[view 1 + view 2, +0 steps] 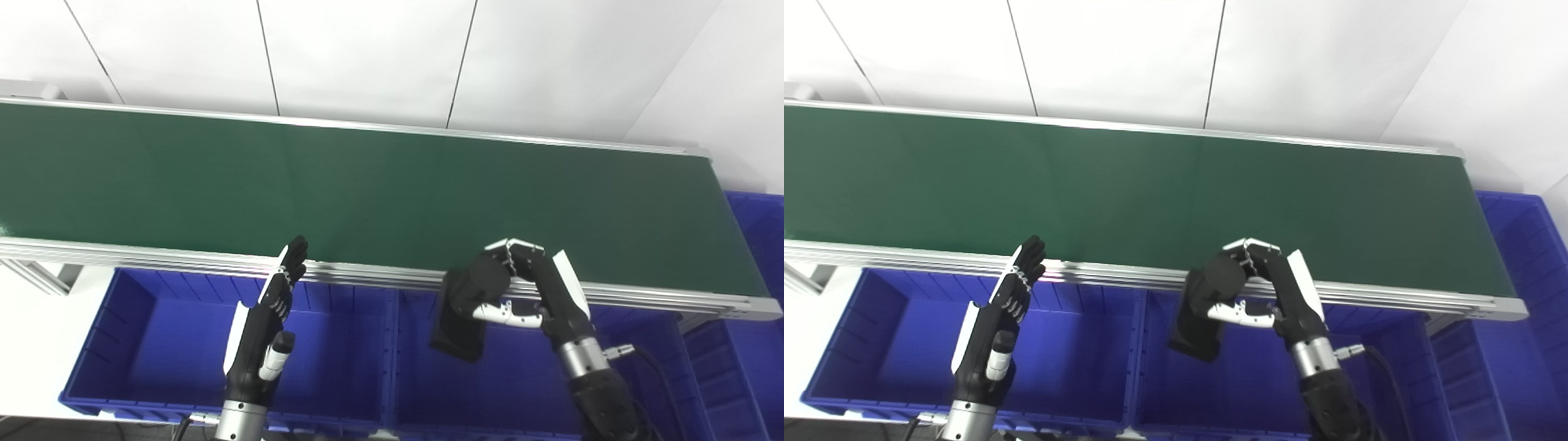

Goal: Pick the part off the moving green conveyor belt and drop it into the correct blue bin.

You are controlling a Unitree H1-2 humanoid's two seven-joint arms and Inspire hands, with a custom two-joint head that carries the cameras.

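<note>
A black part (463, 309), a round head on a flat rectangular base, hangs in my right hand (527, 288), which is shut on it. The part is held over the middle blue bin (502, 392), just in front of the conveyor's near rail. The green conveyor belt (367, 190) runs across the picture with nothing on it. Over the left blue bin (153, 343) my left hand (269, 318) is open, its fingers straight and pointing toward the belt edge, holding nothing.
The aluminium rail (367, 275) edges the belt on the near side. A third blue bin (759, 245) stands at the belt's right end, and another blue bin (716, 373) sits at the lower right. White wall panels stand behind the belt.
</note>
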